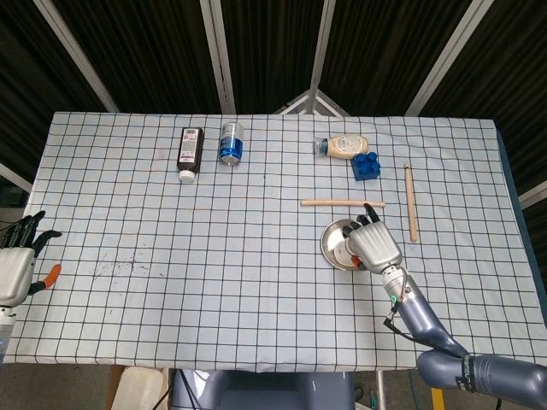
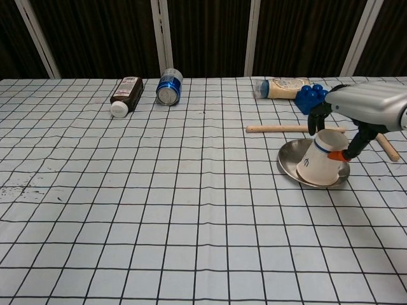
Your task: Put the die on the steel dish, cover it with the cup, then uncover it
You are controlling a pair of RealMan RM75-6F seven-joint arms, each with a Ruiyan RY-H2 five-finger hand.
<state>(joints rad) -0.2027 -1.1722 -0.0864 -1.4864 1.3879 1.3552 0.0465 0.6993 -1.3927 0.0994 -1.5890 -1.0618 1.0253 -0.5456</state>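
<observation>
One white cup (image 2: 320, 164), tilted, blue-marked, on dish (image 2: 289, 159).

One dish (image 2: 289, 159), one cup (image 2: 318, 164), two sticks (image 1: 342, 202) (image 1: 411, 203), two bottles (image 1: 189, 150) (image 1: 344, 145), one can (image 1: 231, 142), one blue block (image 1: 366, 166).

**No legible text**

A small dark mark is seen on the side of the white cup (image 2: 320, 164), but it cannot be read. Labels are carried by the dark bottle (image 1: 189, 151), the blue can (image 1: 231, 142) and the squeeze bottle (image 1: 344, 145) near the table's far edge; their print is too small to be made out.
</observation>
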